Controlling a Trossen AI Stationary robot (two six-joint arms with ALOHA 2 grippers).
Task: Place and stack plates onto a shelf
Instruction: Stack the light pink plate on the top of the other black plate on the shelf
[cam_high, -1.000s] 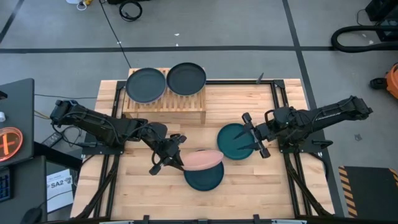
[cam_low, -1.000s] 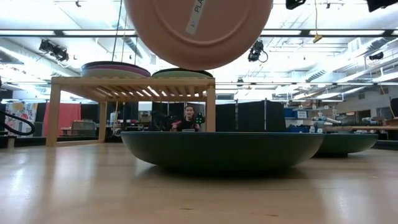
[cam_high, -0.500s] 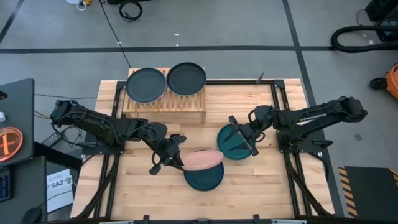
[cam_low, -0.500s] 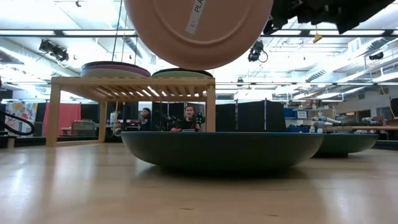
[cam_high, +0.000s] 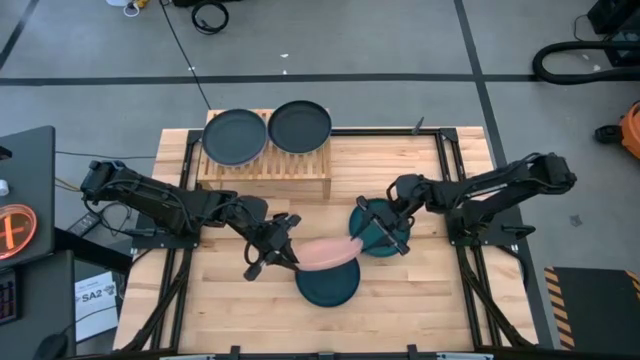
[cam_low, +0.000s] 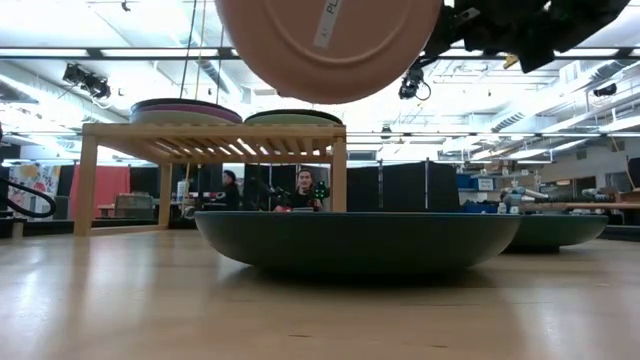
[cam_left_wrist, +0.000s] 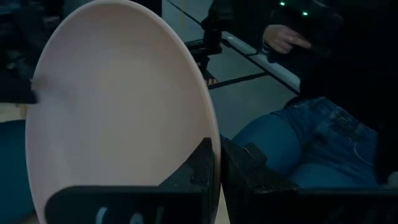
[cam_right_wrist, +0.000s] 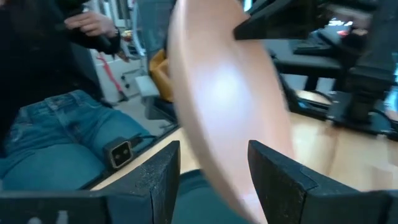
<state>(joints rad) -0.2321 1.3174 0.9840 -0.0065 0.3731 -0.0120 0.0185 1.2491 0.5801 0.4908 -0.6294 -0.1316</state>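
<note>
Pink plate (cam_high: 327, 253), pinched at its rim by the left gripper (cam_high: 283, 254), now meets the right gripper (cam_high: 380, 226), arrived open-fingered, suggesting a handover toward the shelf (cam_high: 265, 166).

The left gripper (cam_left_wrist: 216, 163) pinches the rim of a pink plate (cam_left_wrist: 118, 106). A person in jeans (cam_left_wrist: 311, 140) sits beyond it.

We see the pink plate (cam_low: 330, 45) cut off by the low view's top edge — the green-teal plate (cam_high: 372, 232) partly hidden under the right gripper (cam_high: 382, 226). The shelf's (cam_high: 265, 170) stacked plates' colours — unclear.
</note>
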